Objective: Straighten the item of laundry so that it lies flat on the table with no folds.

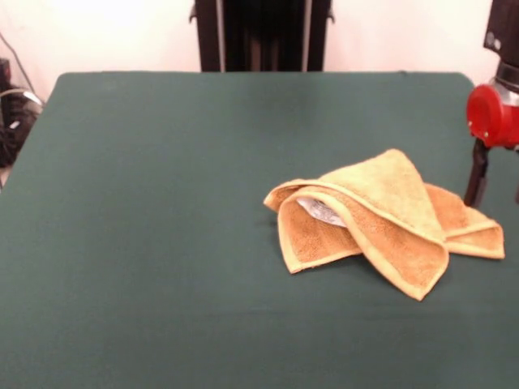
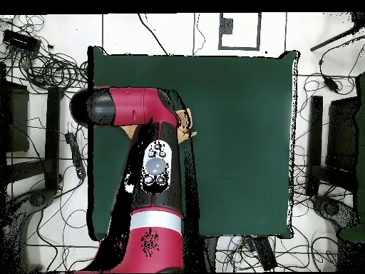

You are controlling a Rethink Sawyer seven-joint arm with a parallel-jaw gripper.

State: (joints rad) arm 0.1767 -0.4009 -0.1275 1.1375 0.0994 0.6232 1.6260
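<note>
One folded towel (image 1: 381, 220); jaws (image 1: 496, 185) behind, perhaps clear.

A plain white wall (image 1: 105, 36) fills the top of the front view, and in the overhead view a pale tiled floor (image 2: 43, 242) with many loose black cables (image 2: 53, 68) and dark stands (image 2: 335, 143) at the left and right edges surrounds everything.

towel (image 1: 381, 219): golden-orange, crumpled, folded over itself | on green table (image 1: 162, 203), right of centre
</note>
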